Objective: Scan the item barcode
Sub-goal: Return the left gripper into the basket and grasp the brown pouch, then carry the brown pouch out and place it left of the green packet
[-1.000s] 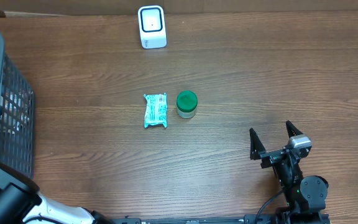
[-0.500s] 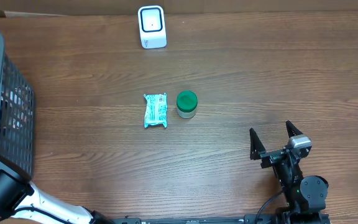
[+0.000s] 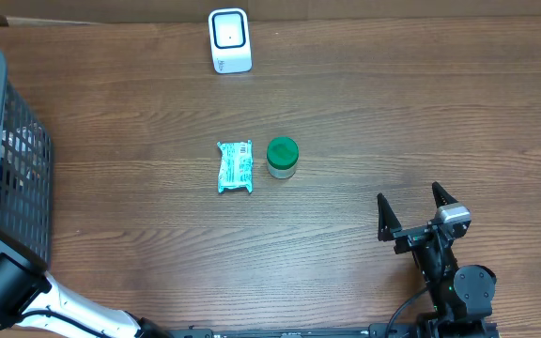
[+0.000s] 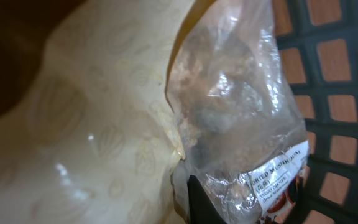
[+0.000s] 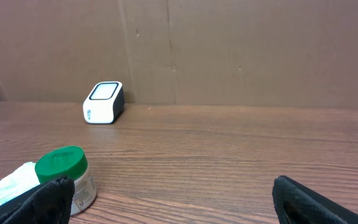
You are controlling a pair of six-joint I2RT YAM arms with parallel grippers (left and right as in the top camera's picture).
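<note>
Clear bag (image 4: 235,112) of brownish dried pieces, white label at its bottom, lies in the black basket (image 3: 17,141) against a cream packet (image 4: 92,137). Left claw (image 4: 196,198), wide a second ago, now pinches the bag's lower edge; right claw (image 3: 419,208) stays wide above the surface (image 3: 393,113).

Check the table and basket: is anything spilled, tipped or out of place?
Nothing stands out. The scanner stands upright at the far edge, the teal packet lies flat beside the upright green-lidded jar, and nothing is spilled. In the basket, the clear bag of dried mushrooms looks intact.
</note>
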